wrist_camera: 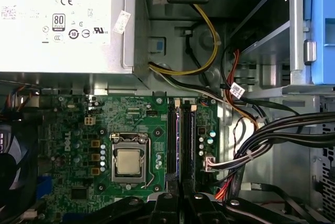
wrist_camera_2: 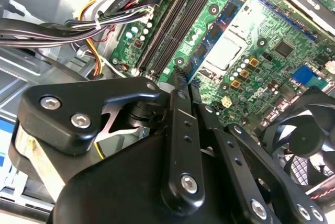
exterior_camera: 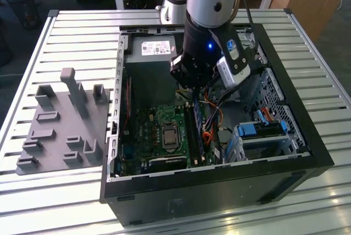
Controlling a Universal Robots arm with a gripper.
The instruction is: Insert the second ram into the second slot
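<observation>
The open computer case [exterior_camera: 307,136] lies on the slatted table. My gripper [exterior_camera: 192,89] reaches down into it over the far end of the memory slots [exterior_camera: 193,136]. In the second wrist view the black fingers meet at the gripper tip [wrist_camera_2: 187,80]. They are shut on the second ram [wrist_camera_2: 222,22], a thin blue stick with dark chips. The stick runs on from the fingertips, parallel to the black slots [wrist_camera_2: 172,25] and over the edge of the processor socket [wrist_camera_2: 225,51]. The first wrist view shows it edge-on [wrist_camera: 187,145] beside a dark slot [wrist_camera: 171,145]. I cannot tell whether it touches a slot.
A power supply [exterior_camera: 156,48] sits at the far end of the case. Black and coloured cables [wrist_camera_2: 94,22] crowd the slots on the side away from the socket. Blue drive brackets [exterior_camera: 260,130] stand at the exterior view's right, a fan [wrist_camera_2: 309,140] beyond the socket, and a grey holder [exterior_camera: 60,130] on the table.
</observation>
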